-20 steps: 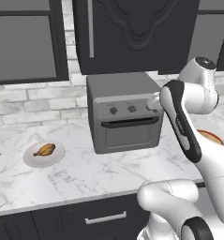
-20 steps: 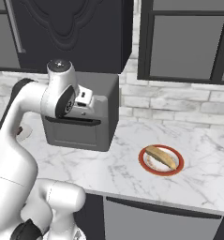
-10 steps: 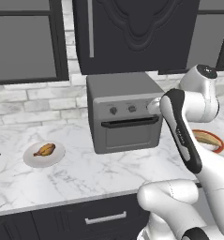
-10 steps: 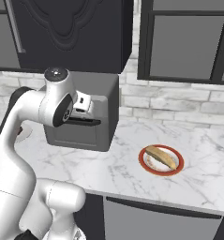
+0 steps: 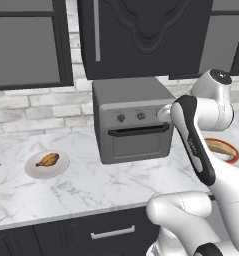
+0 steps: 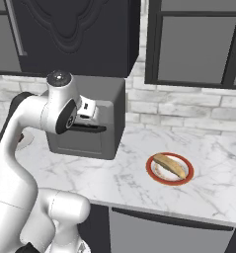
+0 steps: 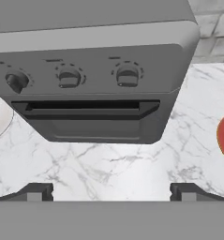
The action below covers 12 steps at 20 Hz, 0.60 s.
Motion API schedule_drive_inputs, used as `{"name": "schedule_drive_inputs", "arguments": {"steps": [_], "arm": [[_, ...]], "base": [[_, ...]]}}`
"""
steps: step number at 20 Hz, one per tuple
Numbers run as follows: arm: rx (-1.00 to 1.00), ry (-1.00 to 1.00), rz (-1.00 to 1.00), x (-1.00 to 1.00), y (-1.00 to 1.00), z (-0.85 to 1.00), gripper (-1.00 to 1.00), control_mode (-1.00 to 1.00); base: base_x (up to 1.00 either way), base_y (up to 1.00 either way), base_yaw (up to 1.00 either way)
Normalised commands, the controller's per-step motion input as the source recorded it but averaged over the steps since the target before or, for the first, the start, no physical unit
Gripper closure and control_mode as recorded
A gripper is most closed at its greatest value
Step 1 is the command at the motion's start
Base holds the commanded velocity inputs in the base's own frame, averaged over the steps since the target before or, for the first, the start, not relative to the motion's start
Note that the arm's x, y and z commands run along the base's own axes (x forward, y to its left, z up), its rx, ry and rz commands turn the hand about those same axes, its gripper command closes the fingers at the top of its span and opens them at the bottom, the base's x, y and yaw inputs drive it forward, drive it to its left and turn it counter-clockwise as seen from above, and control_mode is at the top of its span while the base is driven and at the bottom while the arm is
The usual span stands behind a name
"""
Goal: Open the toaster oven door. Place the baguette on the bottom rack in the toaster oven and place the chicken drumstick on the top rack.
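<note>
The toaster oven sits on the marble table with the toaster oven door shut. The pincer hangs in front of it, jaws wide apart and holding nothing. To the oven's left a white plate holds the chicken drumstick. To its right a red-rimmed plate holds the baguette.

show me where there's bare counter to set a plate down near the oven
Bare marble lies in front of the toaster oven, between it and the drumstick's white plate, and between it and the baguette's red plate. The arm crowds the oven's right front.
</note>
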Motion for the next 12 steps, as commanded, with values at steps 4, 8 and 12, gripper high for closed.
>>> {"name": "schedule_drive_inputs", "arguments": {"steps": [4, 8, 12], "arm": [[0.0, 0.0, 0.0, 0.0, 0.0, 0.0, -1.0, 1.0], [0.0, 0.0, 0.0, 0.0, 0.0, 0.0, -1.0, 1.0], [0.0, 0.0, 0.0, 0.0, 0.0, 0.0, -1.0, 1.0]], "base": [[-0.24, -0.06, 0.01], [-0.27, -0.37, -0.15], [0.16, -0.56, -0.08]]}}
